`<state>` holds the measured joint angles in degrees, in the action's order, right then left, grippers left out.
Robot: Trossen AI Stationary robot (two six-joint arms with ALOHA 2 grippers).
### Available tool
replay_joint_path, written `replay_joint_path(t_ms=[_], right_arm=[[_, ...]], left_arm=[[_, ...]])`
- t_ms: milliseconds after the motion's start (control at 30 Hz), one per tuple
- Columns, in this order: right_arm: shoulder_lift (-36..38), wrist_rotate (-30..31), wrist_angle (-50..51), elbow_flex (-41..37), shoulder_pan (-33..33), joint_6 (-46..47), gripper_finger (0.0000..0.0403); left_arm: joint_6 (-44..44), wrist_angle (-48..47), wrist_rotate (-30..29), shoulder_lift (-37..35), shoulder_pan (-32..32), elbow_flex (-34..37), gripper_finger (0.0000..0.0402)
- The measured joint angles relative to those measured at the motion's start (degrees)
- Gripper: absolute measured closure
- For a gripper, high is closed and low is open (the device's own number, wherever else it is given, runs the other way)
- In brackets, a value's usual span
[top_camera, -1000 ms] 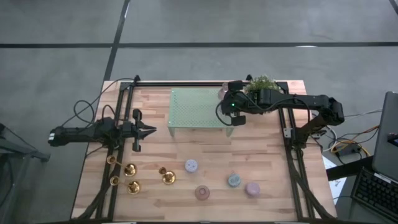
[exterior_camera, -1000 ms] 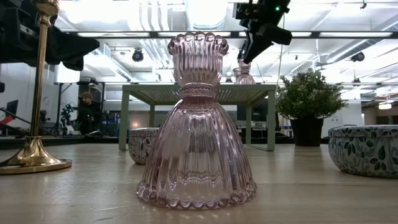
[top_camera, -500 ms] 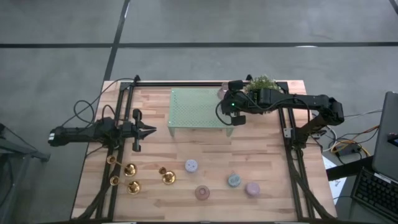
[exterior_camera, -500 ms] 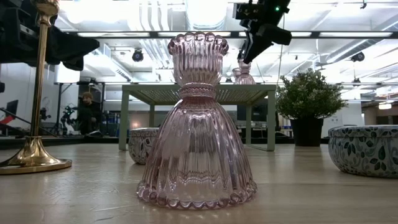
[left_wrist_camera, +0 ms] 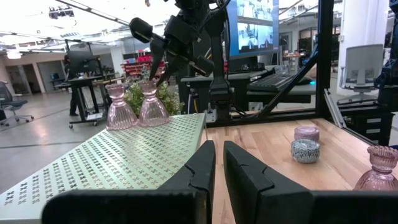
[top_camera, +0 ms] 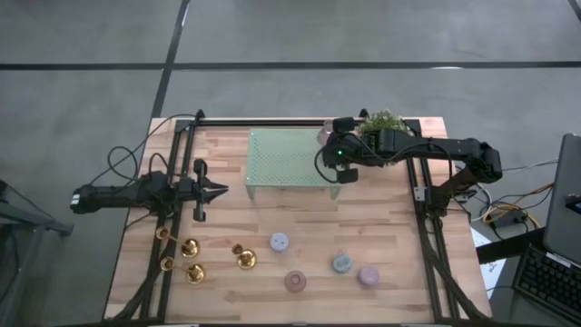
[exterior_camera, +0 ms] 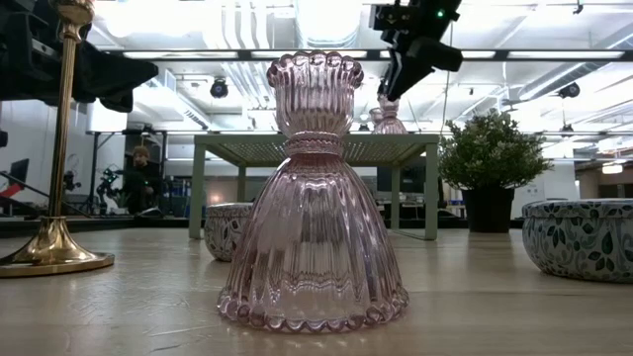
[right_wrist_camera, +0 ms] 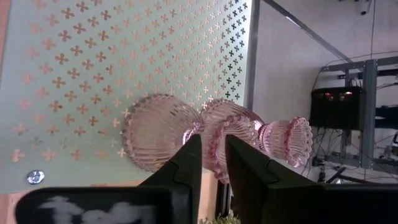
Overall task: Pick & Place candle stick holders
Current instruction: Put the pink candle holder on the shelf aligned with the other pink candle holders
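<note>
Two pink ribbed glass holders (right_wrist_camera: pixel 155 132) (right_wrist_camera: pixel 233 121) stand on their flared bases at the far right corner of the green perforated shelf (top_camera: pixel 286 159). My right gripper (right_wrist_camera: pixel 213 146) is above them, part open and empty. Another pink holder (top_camera: pixel 295 281) stands on the table near the front edge. Several small brass holders (top_camera: pixel 192 259) stand or lie on the table's near left. My left gripper (top_camera: pixel 222 191) is shut and empty, left of the shelf, pointing toward it. My right gripper has the small cup top (right_wrist_camera: pixel 209 138) of one pink holder near its two fingers, which come from above and point down. The holder stands upright with its base (left_wrist_camera: pixel 152 115) on the shelf.
A potted plant (top_camera: pixel 386 121) stands just right of the shelf's far corner, close to my right gripper. Squat round candles and patterned pots (top_camera: pixel 279 242) (top_camera: pixel 341 263) (top_camera: pixel 369 275) stand on the near half of the table. A tall brass stick (exterior_camera: pixel 65 119) stands near the low camera.
</note>
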<state>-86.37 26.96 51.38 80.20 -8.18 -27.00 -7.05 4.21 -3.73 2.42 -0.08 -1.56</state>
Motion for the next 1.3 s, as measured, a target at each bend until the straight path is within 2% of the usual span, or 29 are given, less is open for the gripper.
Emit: replay_joint_path(t_ms=[233,467,833,900,1067,1300], right_arm=[[0.0,0.1,-0.9,1.0,0.0,0.0,0.0306],[0.2,0.1,-0.7,3.4,0.9,0.5,0.0303],[0.7,-0.4,-0.7,5.6,10.5,4.9,0.0319],[0.7,-2.6,-0.8,5.5,12.9,7.2,0.0321],[-0.4,-12.9,-2.1,4.5,18.3,12.1,0.0328],[-6.7,-15.1,-6.9,3.8,28.4,12.1,0.0331]], left_arm=[[0.0,0.0,0.0,0.0,0.0,0.0,0.0364],[0.0,0.0,0.0,0.0,0.0,0.0,0.0364],[0.0,0.0,0.0,0.0,0.0,0.0,0.0364],[0.0,0.0,0.0,0.0,0.0,0.0,0.0364],[0.0,0.0,0.0,0.0,0.0,0.0,0.0364],[0.0,0.0,0.0,0.0,0.0,0.0,0.0364]])
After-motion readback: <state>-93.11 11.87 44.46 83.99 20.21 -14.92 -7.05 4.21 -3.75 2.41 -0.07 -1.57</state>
